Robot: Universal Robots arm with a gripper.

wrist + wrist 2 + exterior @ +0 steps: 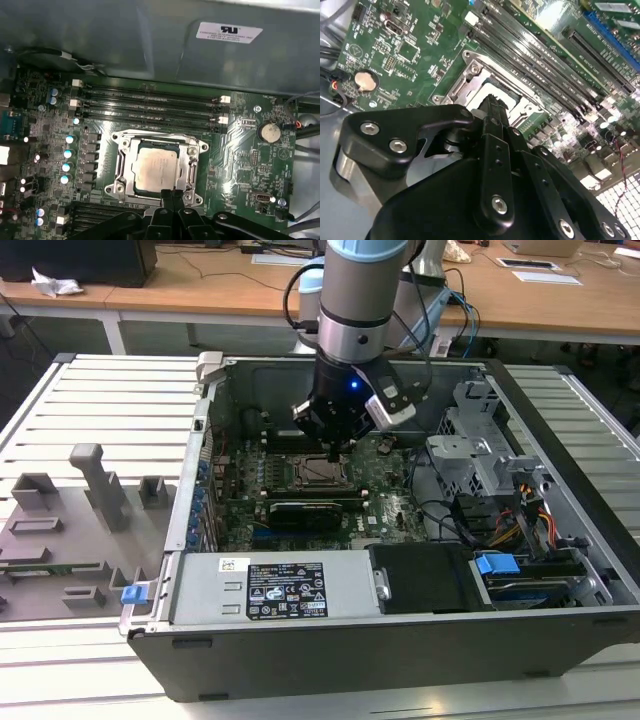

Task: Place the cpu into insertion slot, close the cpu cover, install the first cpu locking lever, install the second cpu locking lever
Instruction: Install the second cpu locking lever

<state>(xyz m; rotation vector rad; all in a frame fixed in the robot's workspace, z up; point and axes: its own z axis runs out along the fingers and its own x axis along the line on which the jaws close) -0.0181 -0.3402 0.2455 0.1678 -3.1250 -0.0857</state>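
The cpu (pixel 156 168), a silvery-tan square chip, lies flat in the insertion slot (pixel 131 189) on the green motherboard. The cpu cover (pixel 156 138), a silver metal frame, lies down around the chip, whose face shows through its window. My gripper (pixel 172 198) hangs just above the socket's near edge, its black fingers pressed together with nothing visible between them. In the exterior view the gripper (pixel 335 452) points straight down over the socket (pixel 322 471) inside the open computer case. In the second wrist view the fingers (pixel 492 112) stand in front of the cover (pixel 465 80).
Long black memory slots (pixel 150 105) run beside the socket, and a coin battery (pixel 270 132) sits close by. A metal drive cage (pixel 480 460) and cables crowd the exterior view's right; the power supply (pixel 290 590) lies along the case front. Grey fixtures (pixel 90 490) stand outside at left.
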